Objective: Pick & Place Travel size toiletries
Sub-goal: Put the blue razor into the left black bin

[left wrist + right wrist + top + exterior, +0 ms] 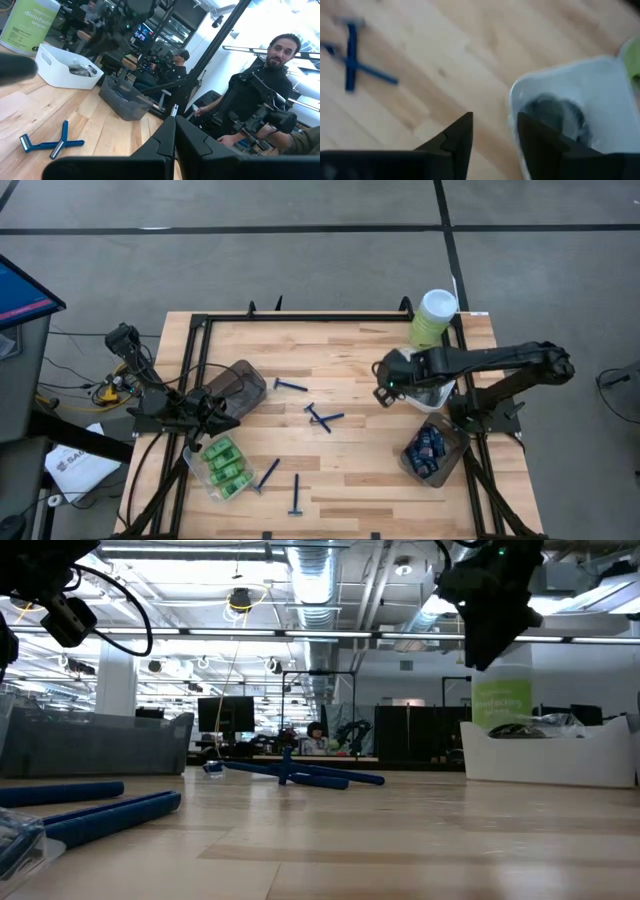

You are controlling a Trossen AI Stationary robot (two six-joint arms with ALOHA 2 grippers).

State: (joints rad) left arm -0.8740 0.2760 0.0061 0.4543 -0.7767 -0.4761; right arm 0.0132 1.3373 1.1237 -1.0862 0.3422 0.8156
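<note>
Pale butcher-block wood makes up the counter (350, 480), and the toiletries are spread over it in several stages of sorting. Near the right edge, a white tub (600, 100) holds items in clear plastic wrap; toward the near right corner a smoky tub (432, 452) is packed with dark-blue tubes (428, 448). By the left edge a clear tub (226, 467) carries the green bottles (226, 460), and another dark tub (238, 386) sits beside it, its contents hard to make out.

The razors (324, 417) are what remains. Two lie crossed at the middle of the counter, one sits a little toward the far edge, and two more lie toward the near edge, none of them in any tub.

The right tool (495, 130) hangs over the inner rim of the white tub, fingers parted with nothing between them, so I judge a wrapped item is just delivered there or the tool is between trips. The left tool (175, 145) rests over the left edge of the counter, fingers pressed together and empty.

By my reckoning the wrapped items, tubes and bottles look sorted, while the five loose razors have yet to be gathered. A tall green canister (434, 318) stands at the far right corner, apart from the work.
</note>
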